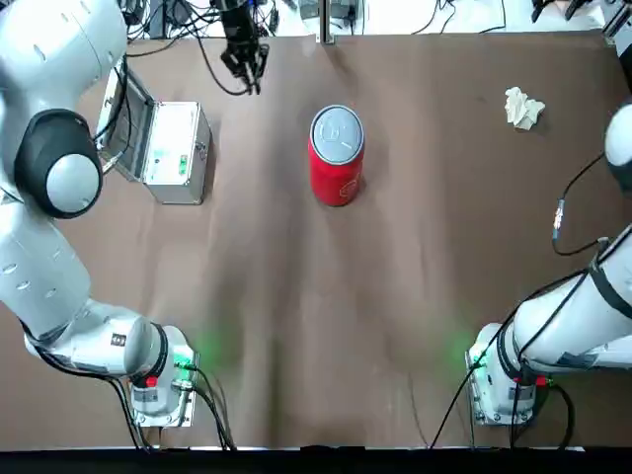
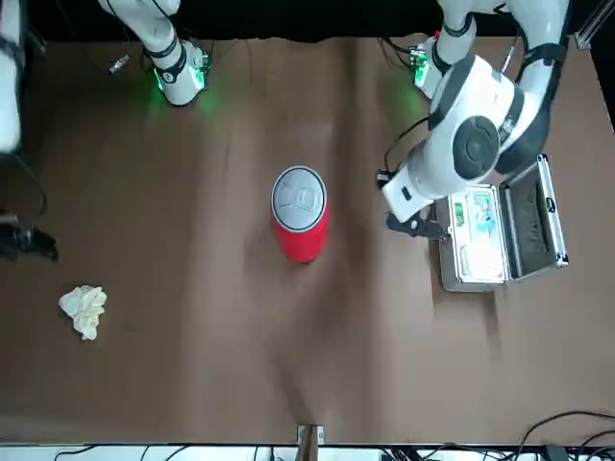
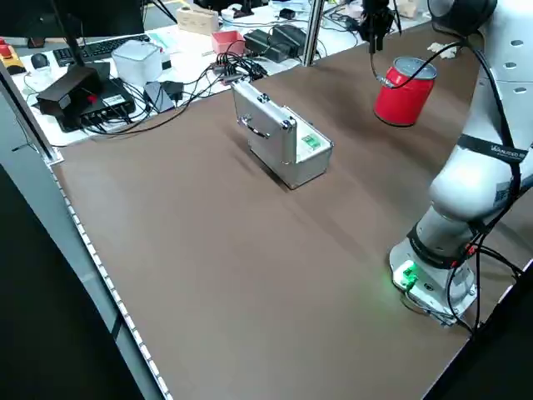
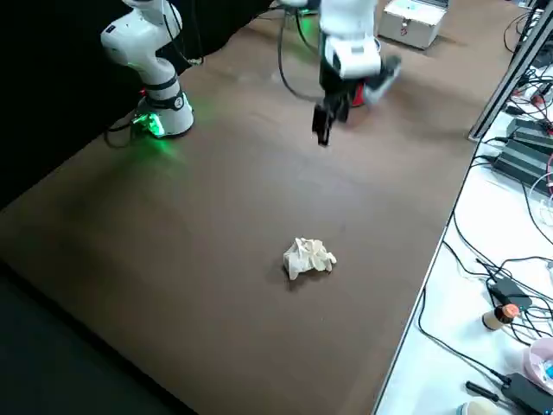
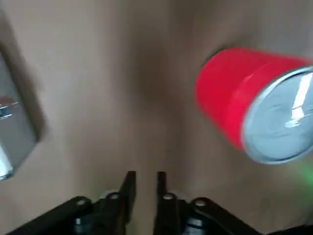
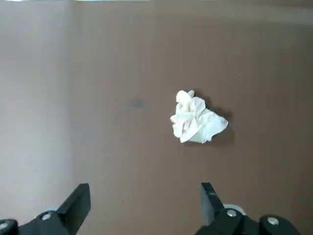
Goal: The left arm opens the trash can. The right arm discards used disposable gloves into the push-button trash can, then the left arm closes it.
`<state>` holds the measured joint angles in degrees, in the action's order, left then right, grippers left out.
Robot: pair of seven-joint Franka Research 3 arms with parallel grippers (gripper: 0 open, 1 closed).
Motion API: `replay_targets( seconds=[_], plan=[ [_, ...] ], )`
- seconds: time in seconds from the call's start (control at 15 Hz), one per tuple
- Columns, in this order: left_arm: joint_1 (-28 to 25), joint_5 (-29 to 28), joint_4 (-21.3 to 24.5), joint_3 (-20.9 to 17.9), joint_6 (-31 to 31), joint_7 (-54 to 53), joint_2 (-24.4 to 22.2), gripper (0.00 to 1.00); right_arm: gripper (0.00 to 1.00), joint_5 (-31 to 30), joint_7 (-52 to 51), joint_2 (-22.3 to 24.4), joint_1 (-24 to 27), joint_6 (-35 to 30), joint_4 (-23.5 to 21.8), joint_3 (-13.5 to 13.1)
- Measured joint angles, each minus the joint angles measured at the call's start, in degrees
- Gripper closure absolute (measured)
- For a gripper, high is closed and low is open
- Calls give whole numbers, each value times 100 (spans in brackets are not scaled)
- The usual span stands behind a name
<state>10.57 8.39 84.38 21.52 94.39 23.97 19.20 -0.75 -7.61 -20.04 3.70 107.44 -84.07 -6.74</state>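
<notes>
Found the left gripper above the far part of the table, between metal case and red trash can, with its two fingers a little apart. Found the right gripper above the table's right side, near the used gloves, with its fingers spread wide. Noted the used gloves as a crumpled cream-white wad, lying on the tabletop at the far right, well apart from the can. Located the red trash can upright near the middle, toward the far side, with its round grey lid down. Recorded the silver metal case at the far left, with its hinged cover standing open. Observed loose cables on the white desk beyond the table's far edge.
</notes>
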Motion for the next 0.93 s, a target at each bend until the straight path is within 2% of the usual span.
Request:
replay_targets(
  seconds=[0.13, 0.4, 0.73, 0.93],
  plan=[
    [444, 9, -27, 11, 383, 404, 10, 99, 1, 68, 0, -451, 83, 163, -2, 1],
    [1198, 9, -26, 13, 1205, 876, 197, 99, 1, 247, -135, -1231, 399, 927, 2, -1],
    [1613, 4, -37, -2, 2353, 1094, 766, 99, 1, 276, -323, -2035, 665, 1839, 11, 1],
    [1881, -206, -211, -17, 2586, 1232, 1144, 99, 1, 290, -316, -2300, 678, 2232, 16, 5]
  ],
)
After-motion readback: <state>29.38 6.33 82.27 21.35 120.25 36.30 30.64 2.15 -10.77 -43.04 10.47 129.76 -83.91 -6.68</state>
